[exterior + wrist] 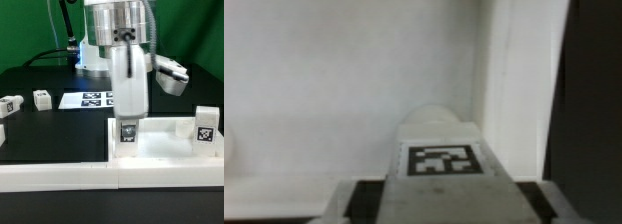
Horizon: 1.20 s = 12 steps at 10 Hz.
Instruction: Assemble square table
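The white square table top [165, 150] lies at the front on the exterior view's right, with its raised rim up. My gripper [128, 112] is shut on a white tagged leg [128, 132] and holds it upright over the top's left part, its lower end at or just above the surface. In the wrist view the leg [441, 150] points down at the white top [331, 80] near its rim [518, 80], with my gripper [441, 208] closed on its sides. Another tagged leg [205, 125] stands upright at the top's right corner.
Two loose tagged legs [41, 98] [10, 104] lie on the black table at the exterior view's left. The marker board [88, 99] lies behind the gripper. White bar-shaped wall pieces [60, 170] run along the front. The white thing at the back right is my wrist camera.
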### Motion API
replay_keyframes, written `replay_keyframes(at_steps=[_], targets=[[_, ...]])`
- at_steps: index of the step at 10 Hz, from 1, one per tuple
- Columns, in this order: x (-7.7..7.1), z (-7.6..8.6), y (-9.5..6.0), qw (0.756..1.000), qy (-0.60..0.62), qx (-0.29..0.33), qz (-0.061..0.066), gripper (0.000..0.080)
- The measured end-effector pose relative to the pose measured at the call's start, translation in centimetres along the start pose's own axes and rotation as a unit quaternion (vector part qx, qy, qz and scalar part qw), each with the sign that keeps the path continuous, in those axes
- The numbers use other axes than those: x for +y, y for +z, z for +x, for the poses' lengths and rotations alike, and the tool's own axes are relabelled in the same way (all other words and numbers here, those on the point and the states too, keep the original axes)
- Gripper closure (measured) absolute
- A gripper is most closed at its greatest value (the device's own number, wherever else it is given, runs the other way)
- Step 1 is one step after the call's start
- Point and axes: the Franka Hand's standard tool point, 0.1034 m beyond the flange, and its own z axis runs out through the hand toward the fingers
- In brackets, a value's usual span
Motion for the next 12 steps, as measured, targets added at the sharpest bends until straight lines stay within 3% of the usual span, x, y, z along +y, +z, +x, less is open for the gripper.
replay_keyframes(at_steps=[4, 10, 12], targets=[[0.01, 0.19, 0.13, 0.994, 0.112, -0.015, 0.001, 0.0512], [0.13, 0.31, 0.11, 0.987, 0.162, -0.012, -0.002, 0.0512], [-0.10, -0.37, -0.49, 0.988, 0.155, -0.016, -0.001, 0.0190]])
